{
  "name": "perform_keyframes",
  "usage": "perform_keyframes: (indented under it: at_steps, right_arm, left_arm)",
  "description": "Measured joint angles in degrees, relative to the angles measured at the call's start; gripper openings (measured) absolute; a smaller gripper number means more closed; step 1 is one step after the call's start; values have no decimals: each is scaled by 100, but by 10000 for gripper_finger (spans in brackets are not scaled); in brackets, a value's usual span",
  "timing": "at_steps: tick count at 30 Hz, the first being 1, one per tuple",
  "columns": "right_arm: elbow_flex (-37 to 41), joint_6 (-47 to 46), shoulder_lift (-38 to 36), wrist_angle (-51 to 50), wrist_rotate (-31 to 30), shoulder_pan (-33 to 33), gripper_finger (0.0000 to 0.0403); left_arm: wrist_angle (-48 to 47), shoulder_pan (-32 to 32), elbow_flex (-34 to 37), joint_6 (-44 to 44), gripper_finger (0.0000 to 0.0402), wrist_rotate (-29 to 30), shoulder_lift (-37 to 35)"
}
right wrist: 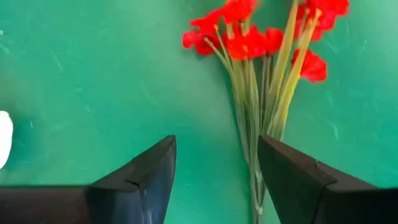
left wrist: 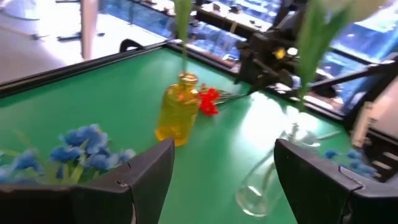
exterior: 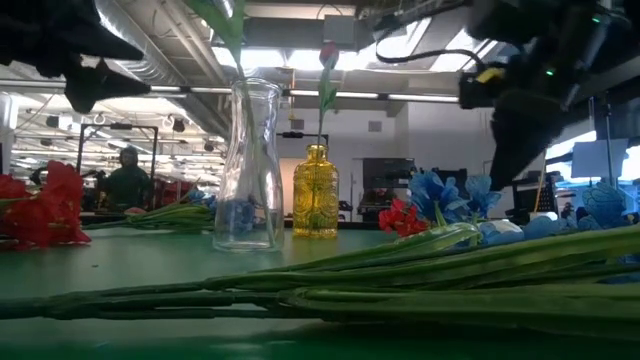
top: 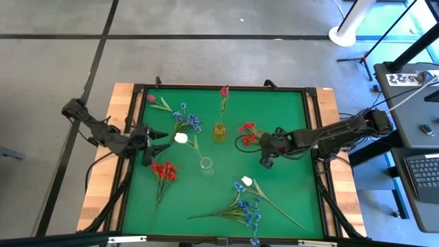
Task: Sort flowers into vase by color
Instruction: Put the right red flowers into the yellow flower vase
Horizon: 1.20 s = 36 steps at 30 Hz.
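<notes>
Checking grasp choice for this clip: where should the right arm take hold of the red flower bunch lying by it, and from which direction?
Grip the red flower bunch on its bundled green stems, below the blooms, where they run together. It lies flat on the green mat, so come straight down from above with the jaws straddling the stems crosswise. The right gripper, jaws apart, already looks lined up that way.

yellow vase (top: 219,131) mid-table, clear vase (top: 206,165) beside
</notes>
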<state>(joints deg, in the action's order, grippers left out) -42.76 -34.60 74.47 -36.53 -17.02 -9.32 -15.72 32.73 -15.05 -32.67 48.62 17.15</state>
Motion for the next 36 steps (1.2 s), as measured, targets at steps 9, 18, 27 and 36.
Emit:
perform_keyframes:
  at_steps: [9,18,27,36]
  right_arm:
    - [852,-493,-876,-116,80,751,234]
    - [1181,676,-784,1001,1042,1606,258]
    - [1437,908,-587,1464,1253,1802,260]
    - [1478,962,171,2132,1297,1797,260]
  left_arm:
    - [169,-802,0,-287,268,-504,480]
    - [479,-1293,0,-223,268,-1081,750]
    - [555,-1373,0,-196,268,-1087,800]
    - [731,-1371,0,32,268,-247,837]
